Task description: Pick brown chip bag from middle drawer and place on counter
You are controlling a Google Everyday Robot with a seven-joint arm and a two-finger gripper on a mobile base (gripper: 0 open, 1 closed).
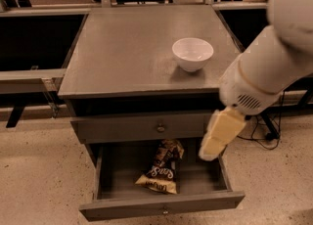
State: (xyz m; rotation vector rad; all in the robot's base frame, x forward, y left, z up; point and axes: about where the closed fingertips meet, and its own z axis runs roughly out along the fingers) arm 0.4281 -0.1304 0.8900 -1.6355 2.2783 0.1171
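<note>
Jaws: we can't tell whether they're apart or together. The gripper [221, 135] shows only as a cream block pointing down at the cabinet's front right corner, over the right end of the open drawer.

Largest first:
- counter [122, 48]: grey top and the drop-off target. We see bare surface left of and in front of the bowl.
- arm [264, 72]: comes in from the upper right and crosses the counter's right edge in view.
- middle drawer [161, 208]: pulled out, so access looks fine. The upper drawer front [142, 127] is closed and overhangs the back of it.
- brown chip bag [161, 168]: lies flat on the drawer floor near the middle, long axis roughly front to back, top end tucked towards the upper front.
- white bowl [192, 54]: sits right of centre on the counter.

Step, as we read it: approach for the pick, nothing held yet. The bag sits left of and below the gripper, clearly apart, with bare drawer floor between them.

Next move needs a shift left to centre over the bag, then a descent into the drawer, staying clear of the upper drawer front and the right side wall. A crinkly bag calls for a pinch across its narrow width. Place it away from the bowl.
</note>
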